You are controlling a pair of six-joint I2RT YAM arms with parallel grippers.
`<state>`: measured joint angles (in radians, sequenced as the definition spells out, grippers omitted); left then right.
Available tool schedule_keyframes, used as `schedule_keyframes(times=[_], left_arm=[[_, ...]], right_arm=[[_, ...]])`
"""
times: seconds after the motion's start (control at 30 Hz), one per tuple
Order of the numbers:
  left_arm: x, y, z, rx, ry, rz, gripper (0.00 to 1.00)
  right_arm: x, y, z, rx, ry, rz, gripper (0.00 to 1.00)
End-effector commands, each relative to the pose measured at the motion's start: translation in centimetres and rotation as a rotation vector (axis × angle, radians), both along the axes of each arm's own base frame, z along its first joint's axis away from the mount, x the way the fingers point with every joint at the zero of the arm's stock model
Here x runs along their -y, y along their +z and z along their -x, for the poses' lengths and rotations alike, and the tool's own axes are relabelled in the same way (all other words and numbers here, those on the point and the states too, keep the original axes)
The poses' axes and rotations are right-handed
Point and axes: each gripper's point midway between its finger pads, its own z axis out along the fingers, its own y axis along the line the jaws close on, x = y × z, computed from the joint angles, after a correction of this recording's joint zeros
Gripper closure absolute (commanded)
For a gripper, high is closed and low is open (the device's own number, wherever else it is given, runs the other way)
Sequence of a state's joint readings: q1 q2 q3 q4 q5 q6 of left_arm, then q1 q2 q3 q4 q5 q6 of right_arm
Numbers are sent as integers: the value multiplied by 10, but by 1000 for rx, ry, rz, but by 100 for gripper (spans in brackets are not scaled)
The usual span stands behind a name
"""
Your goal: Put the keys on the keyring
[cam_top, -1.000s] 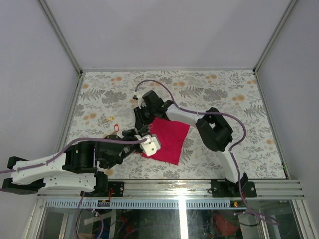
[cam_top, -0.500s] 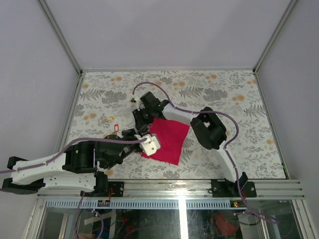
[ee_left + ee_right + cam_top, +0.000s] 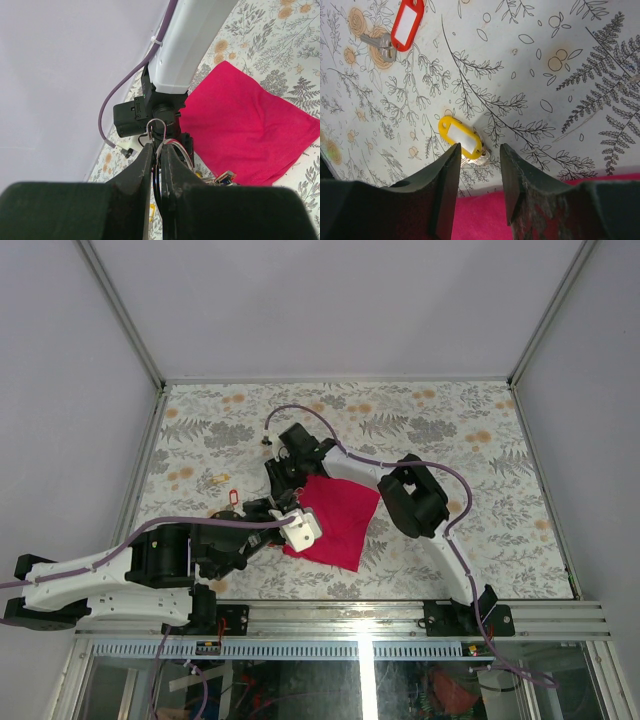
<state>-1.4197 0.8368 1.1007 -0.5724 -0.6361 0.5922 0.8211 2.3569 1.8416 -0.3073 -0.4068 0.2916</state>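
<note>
In the left wrist view my left gripper [image 3: 159, 146] is shut on the thin silver keyring [image 3: 163, 131]. The ring's loop stands above the fingertips, and its bunch of keys and tags [image 3: 222, 177] hangs at the right. In the right wrist view my right gripper [image 3: 479, 150] is open just above the table. Its fingers straddle a key with a yellow plastic tag [image 3: 462, 139] without touching it. A key with a red tag [image 3: 406, 22] lies farther off at upper left. In the top view the left gripper [image 3: 262, 508] and the right gripper [image 3: 279, 478] are close together at the cloth's left edge.
The magenta cloth [image 3: 338, 522] lies on the flower-patterned table [image 3: 450, 430], under and right of both wrists; it also shows in the left wrist view [image 3: 245, 130]. The red tag [image 3: 233, 496] and a small yellowish item [image 3: 222, 478] lie left of the grippers.
The right arm's elbow has swung a little to the left and its wrist has shifted slightly. The left arm and the keyring have not moved.
</note>
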Motion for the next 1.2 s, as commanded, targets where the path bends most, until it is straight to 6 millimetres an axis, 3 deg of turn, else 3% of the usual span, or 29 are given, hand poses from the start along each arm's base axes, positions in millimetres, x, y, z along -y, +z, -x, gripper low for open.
schedule_keyframes(times=[0.0, 0.4, 0.73, 0.87, 1.17], left_arm=[[-4, 15, -4, 29, 24, 41, 100], [-5, 12, -5, 32, 31, 27, 100], [-5, 7, -7, 42, 43, 7, 100], [-5, 7, -8, 44, 46, 5, 100], [-4, 11, -7, 44, 37, 21, 100]], right_arm=[[-5, -6, -7, -28, -3, -17, 58], [-8, -14, -5, -59, 2, -25, 67], [-7, -14, -5, -63, 5, -28, 91], [-10, 1, -8, -27, 14, -63, 100], [-6, 73, -17, 179, 26, -175, 100]])
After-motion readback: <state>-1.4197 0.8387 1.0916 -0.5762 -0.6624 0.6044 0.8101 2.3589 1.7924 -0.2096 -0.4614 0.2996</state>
